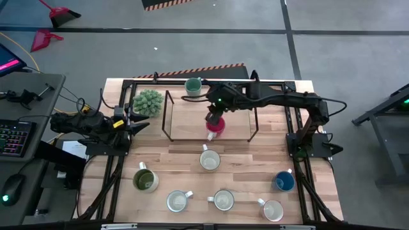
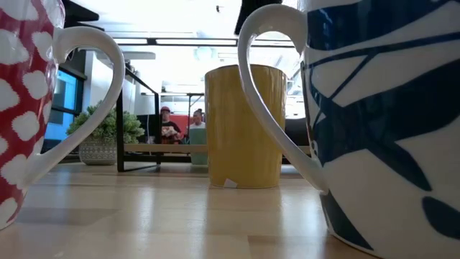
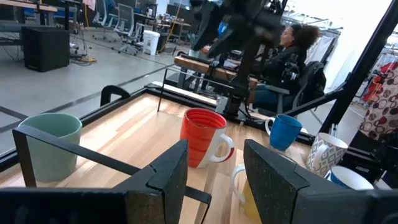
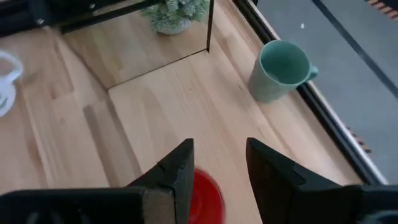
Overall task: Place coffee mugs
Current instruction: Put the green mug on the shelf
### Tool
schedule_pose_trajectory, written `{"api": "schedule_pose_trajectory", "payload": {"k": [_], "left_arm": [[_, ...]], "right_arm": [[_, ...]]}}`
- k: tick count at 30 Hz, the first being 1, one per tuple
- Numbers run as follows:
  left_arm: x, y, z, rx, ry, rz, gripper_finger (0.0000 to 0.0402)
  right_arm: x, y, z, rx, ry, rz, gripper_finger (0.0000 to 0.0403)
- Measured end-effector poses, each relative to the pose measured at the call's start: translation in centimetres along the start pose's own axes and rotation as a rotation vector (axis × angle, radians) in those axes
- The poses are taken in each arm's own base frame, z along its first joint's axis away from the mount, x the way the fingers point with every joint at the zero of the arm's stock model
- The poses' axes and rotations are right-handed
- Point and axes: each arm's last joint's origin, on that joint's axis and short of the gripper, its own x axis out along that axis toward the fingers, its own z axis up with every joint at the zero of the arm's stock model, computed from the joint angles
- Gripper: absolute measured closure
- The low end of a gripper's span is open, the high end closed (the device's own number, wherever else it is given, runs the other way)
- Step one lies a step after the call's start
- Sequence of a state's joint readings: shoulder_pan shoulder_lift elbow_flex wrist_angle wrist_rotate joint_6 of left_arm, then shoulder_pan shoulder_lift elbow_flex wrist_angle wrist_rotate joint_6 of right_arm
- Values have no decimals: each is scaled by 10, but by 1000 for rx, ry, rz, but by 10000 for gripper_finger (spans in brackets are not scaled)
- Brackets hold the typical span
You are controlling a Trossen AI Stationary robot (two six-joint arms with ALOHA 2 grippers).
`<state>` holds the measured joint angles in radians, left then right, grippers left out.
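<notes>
Grey concrete floor (image 1: 192,48) crossed by dark seams surrounds the wooden table (image 1: 192,153). A red dustpan (image 1: 45,39) lies toward ten o'clock, with a keyboard (image 1: 14,137) on a desk at nine. Beyond, office chairs (image 3: 127,28), a black cabinet (image 3: 45,46), seated people (image 2: 180,128) and bright ceiling light

a wooden table (image 1: 185,163) carries eight mugs (image 1: 209,160), a potted plant (image 1: 147,102) and a black frame (image 1: 167,115).
</notes>
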<state>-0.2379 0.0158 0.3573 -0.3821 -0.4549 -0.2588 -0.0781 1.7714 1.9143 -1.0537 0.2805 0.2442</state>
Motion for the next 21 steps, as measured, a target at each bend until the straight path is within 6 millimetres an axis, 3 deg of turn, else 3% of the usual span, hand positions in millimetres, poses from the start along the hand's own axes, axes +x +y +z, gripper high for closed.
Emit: {"api": "schedule_pose_trajectory", "payload": {"k": [7, 12, 21], "left_arm": [[0, 0, -1, 2, 5, 1, 257], [0, 0, 0, 0, 3, 1, 257], [0, -1, 4, -20, -35, -5, 257]], "right_arm": [[-46, -4, -25, -72, 207, -111, 281], [-83, -7, -53, -60, 239, -199, 302], [-127, -30, -145, 82, 90, -65, 323]]}}
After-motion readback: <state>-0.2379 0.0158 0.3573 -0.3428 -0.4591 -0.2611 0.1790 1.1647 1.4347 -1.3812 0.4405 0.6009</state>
